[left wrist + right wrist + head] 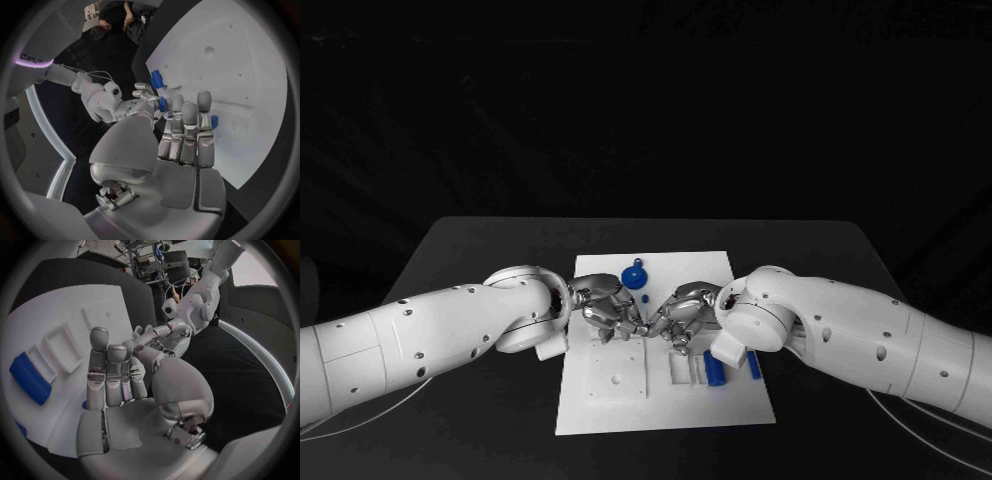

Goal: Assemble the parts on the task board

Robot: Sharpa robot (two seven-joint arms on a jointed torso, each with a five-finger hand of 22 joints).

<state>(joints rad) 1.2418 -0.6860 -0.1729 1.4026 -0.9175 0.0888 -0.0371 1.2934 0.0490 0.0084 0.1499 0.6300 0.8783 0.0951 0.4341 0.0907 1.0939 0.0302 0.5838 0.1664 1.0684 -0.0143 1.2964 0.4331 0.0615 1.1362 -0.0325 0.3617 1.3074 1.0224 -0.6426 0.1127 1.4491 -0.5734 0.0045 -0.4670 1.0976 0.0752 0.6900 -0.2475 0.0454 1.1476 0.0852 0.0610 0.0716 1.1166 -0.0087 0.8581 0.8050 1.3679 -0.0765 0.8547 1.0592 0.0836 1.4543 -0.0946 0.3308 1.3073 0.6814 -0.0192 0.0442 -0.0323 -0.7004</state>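
Both arms reach inward over the task board (610, 405) on the table (473, 250), the left hand (606, 305) and right hand (684, 312) fingertip to fingertip at its middle. The left wrist view shows a small blue part (162, 104) most likely pinched at the right hand's fingertips; whether the left hand holds anything cannot be told. Another blue part (635, 276) lies just beyond the hands, and the right wrist view shows a blue bar (30, 378) lying beside a slot in the board.

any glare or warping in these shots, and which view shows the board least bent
Head view: the task board keeps straight edges, so it is least bent; the room behind the black table is dark. Left wrist view: fisheye curves the board's edge and the left hand looms large. Right wrist view: same bowing; soft shine on the right hand, no harsh glare.
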